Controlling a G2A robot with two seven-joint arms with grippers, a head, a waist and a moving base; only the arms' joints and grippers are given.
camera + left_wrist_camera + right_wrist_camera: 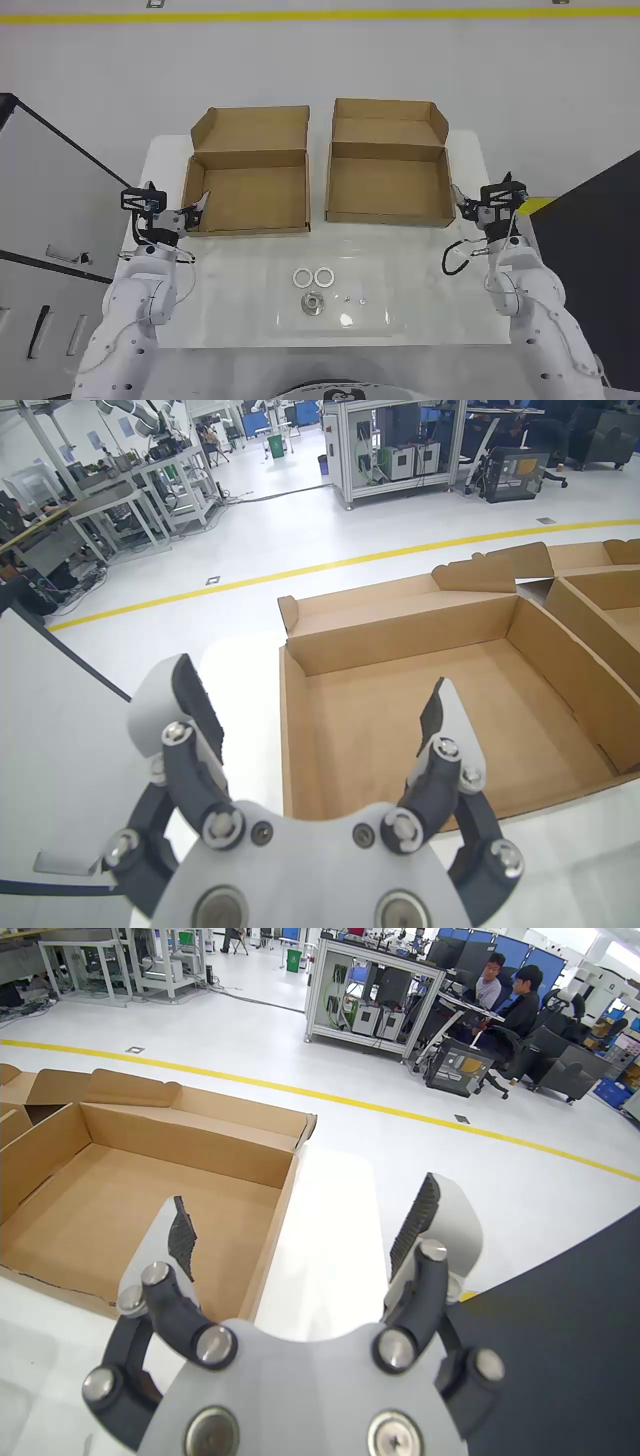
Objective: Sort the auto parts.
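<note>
Left gripper (315,685), released and empty, beside one open brown cardboard box (250,198); right gripper (302,1198) likewise beside the other cardboard box (385,188). We count two white rings (301,276) and one round metal hub (313,303), mid white table (225,295).

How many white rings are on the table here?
2. One white ring and the second ring lie side by side on the table, just behind a grey metal part. The tiny bits beside it are too small to identify.
</note>
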